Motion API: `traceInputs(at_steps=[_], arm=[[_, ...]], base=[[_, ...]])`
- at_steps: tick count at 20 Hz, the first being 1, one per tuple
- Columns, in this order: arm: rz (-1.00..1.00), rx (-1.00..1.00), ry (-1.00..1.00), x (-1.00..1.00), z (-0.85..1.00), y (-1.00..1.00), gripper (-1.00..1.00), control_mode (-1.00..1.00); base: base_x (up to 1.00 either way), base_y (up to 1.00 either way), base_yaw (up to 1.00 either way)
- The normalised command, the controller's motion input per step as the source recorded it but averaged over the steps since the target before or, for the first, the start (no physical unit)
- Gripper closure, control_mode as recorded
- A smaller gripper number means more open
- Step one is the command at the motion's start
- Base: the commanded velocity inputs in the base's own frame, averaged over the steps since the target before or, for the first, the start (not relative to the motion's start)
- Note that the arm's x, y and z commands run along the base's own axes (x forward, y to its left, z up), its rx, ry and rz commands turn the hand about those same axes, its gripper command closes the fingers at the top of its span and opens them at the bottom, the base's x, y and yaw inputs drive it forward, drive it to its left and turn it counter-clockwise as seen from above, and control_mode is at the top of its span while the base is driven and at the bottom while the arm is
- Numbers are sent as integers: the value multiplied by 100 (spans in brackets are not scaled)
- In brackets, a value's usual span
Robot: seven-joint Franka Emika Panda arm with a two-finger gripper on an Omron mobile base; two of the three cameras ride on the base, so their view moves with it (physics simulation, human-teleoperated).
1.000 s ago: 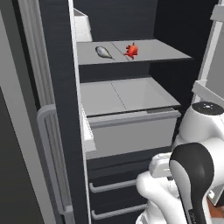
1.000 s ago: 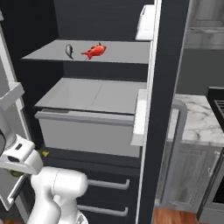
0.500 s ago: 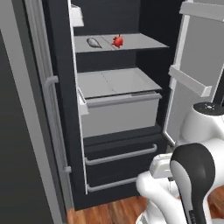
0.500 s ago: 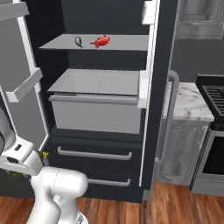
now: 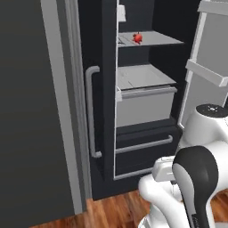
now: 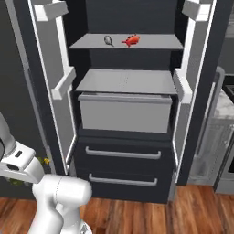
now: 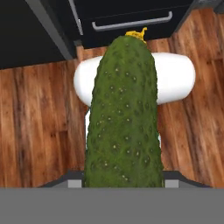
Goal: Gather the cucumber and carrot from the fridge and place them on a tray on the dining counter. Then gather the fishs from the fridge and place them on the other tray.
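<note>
In the hand view, the dark-green, bumpy, stubby cucumber (image 7: 124, 116) is standing lengthwise up the middle of the picture, rising from the bottom edge where the gripper (image 7: 124, 177) is sitting. The gripper's fingertips are hidden behind the cucumber's lower end, but the vegetable is hanging clear above the brown wooden plank floor (image 7: 37, 127) with nothing else bearing it, so the jaws are pinching it at its near end. A small yellow stalk end is showing at its far tip, which is pointing toward the lower black drawer front with a grey bar handle (image 7: 131, 22).

In the left base view, the tall black fridge (image 5: 104, 93) with its long grey bar handle (image 5: 92, 111) is standing with its doors swung wide. On the upper light-grey shelf (image 5: 149, 40), the bright red-orange spiky fish (image 5: 137, 38) is lying toward the left part.

In the right base view, the slim silver-grey fish (image 6: 109, 40) is lying on the same shelf just beside and to the left of the red-orange fish, the two apart by a small gap. Below the shelf, a light-grey bin (image 6: 125, 112) is sitting pulled slightly forward, and two black drawers (image 6: 123, 167) are sitting shut beneath it. Both fishes are resting well apart from the gripper and the cucumber.
</note>
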Motion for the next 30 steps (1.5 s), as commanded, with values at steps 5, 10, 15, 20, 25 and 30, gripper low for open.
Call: traceInputs(at_steps=[5,10,15,20,25,30], arm=[[0,0,0,0,0,0,100,100],[0,0,0,0,0,0,100,100],[0,0,0,0,0,0,100,100],[0,0,0,0,0,0,100,100],[0,0,0,0,0,0,100,100],[0,0,0,0,0,0,100,100]], base=[[-40,68,-7],[-35,76,-9],[-28,84,-10],[-27,87,-11],[-31,86,-11],[-35,85,-12]])
